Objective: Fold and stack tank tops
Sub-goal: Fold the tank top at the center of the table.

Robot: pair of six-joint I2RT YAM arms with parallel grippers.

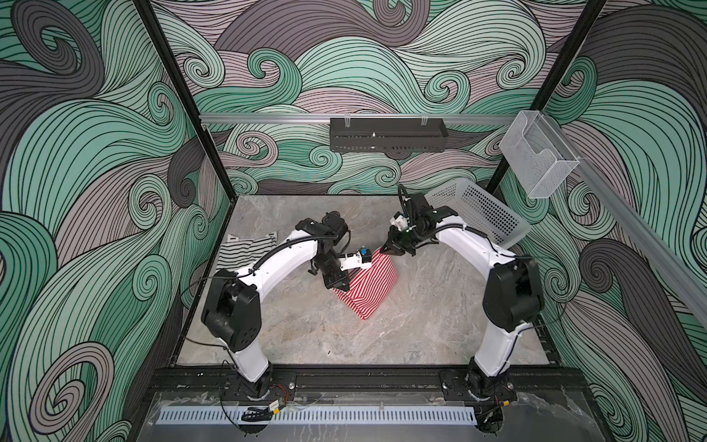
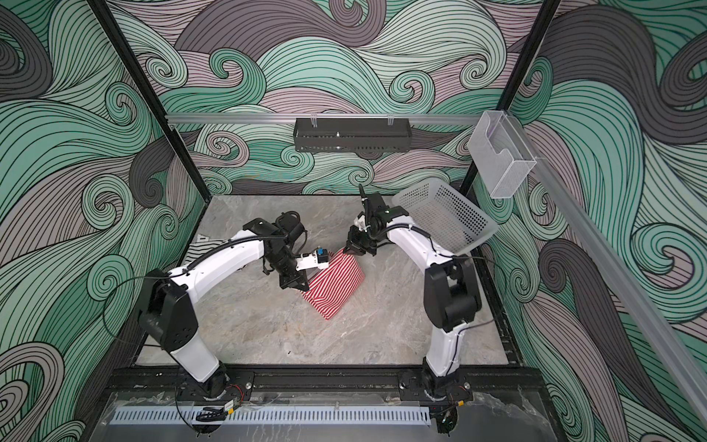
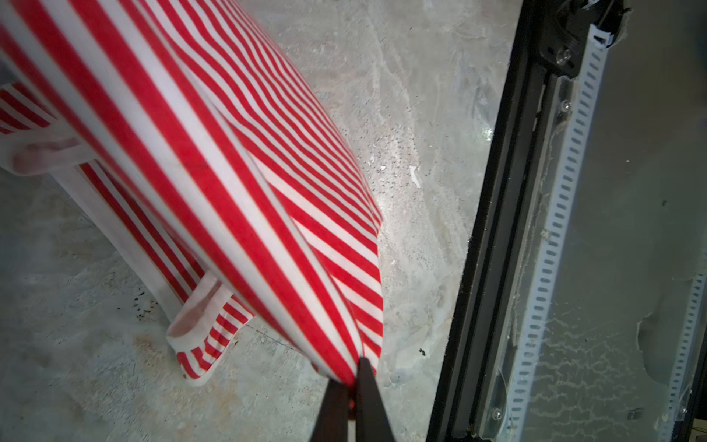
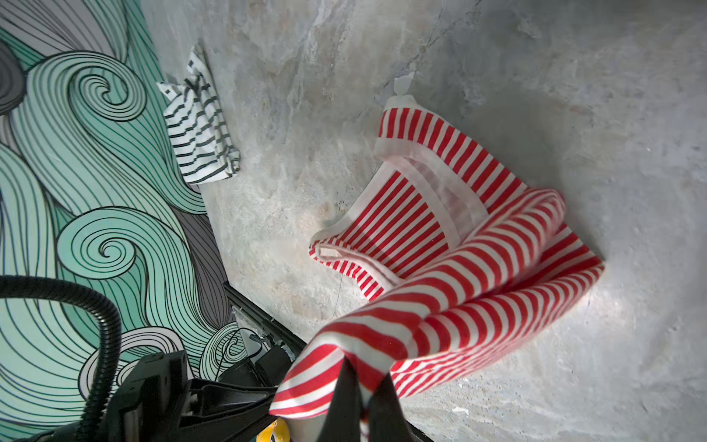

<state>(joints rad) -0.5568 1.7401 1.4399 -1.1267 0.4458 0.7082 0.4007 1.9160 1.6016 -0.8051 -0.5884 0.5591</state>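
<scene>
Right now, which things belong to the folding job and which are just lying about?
Job: red-and-white tank top, pinched by left gripper and right gripper; black-and-white tank top.
Lying about: white basket, black wall tray, clear wall holder.

Soft knit red-and-white tank top [image 1: 369, 289]; matt marbled stone-look tabletop [image 1: 421, 325]

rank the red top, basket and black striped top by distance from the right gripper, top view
1. red-and-white tank top: held in the right gripper
2. white basket: right rear corner
3. black-and-white tank top: far left side
</scene>
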